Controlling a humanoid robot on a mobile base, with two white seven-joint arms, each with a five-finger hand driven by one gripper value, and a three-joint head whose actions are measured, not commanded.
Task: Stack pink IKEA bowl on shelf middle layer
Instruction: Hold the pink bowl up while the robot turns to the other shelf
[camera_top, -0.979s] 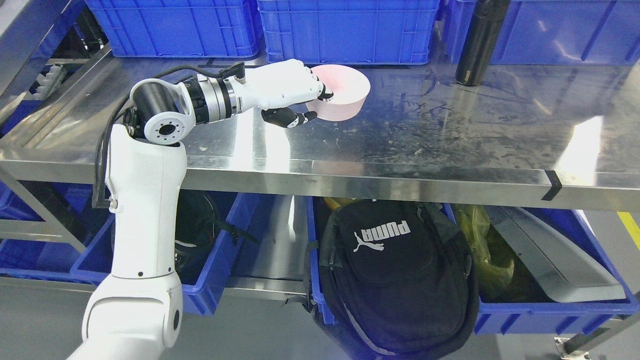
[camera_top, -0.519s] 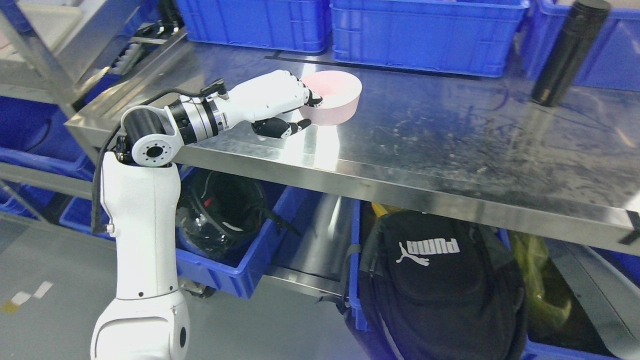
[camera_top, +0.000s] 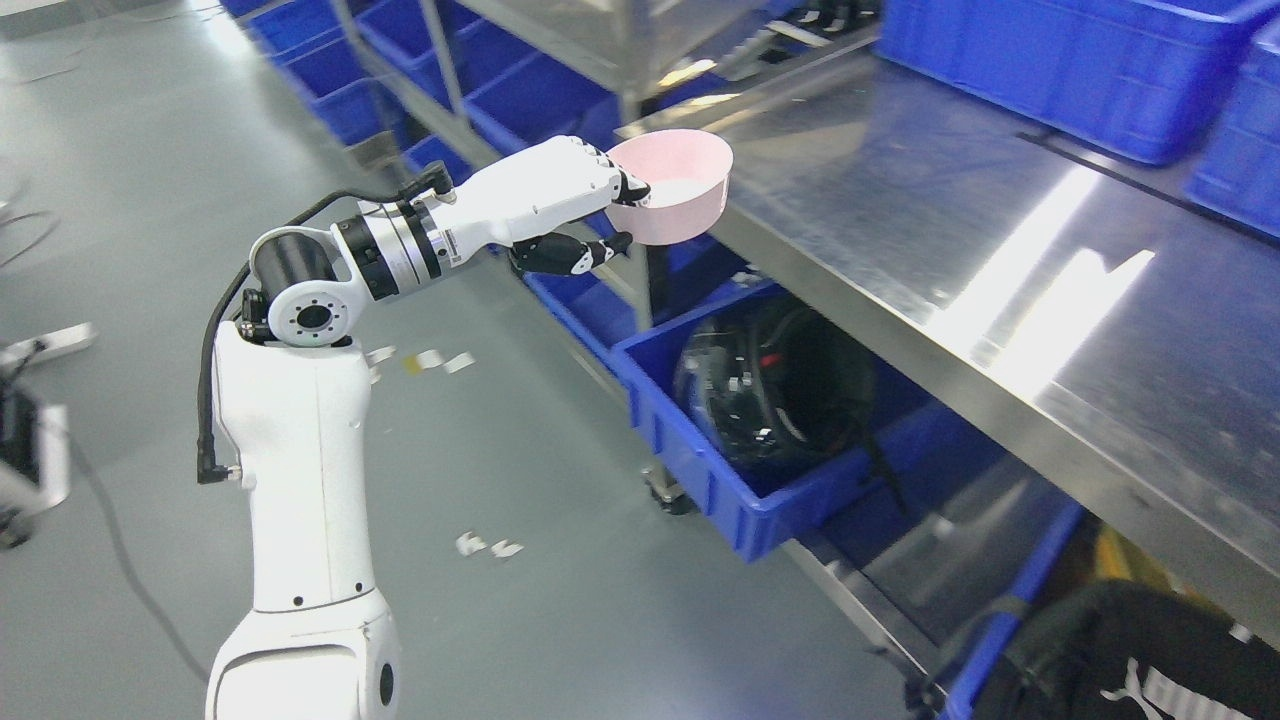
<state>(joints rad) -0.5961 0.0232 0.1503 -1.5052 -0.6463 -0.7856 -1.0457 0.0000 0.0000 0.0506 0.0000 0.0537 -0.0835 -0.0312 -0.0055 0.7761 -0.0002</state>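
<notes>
My left hand (camera_top: 615, 215) grips the pink bowl (camera_top: 680, 195) by its near rim, fingers curled over the edge and thumb under the wall. The bowl is upright and held in the air just off the left corner of the steel shelf top (camera_top: 900, 230), above the floor and the blue bins below. The white left arm (camera_top: 300, 450) rises from the bottom left. The right arm does not show.
Blue crates (camera_top: 1050, 60) stand at the back of the shelf top. Below it a blue bin (camera_top: 730, 490) holds a dark helmet, and a black bag (camera_top: 1140, 660) sits at the lower right. More steel racks with blue bins (camera_top: 420, 60) stand at the upper left. Grey floor lies left.
The whole picture has swung: the camera has turned left and the shelf now runs off to the right. The hand keeps its hold, and the bowl is now off the shelf's surface beyond its corner.
</notes>
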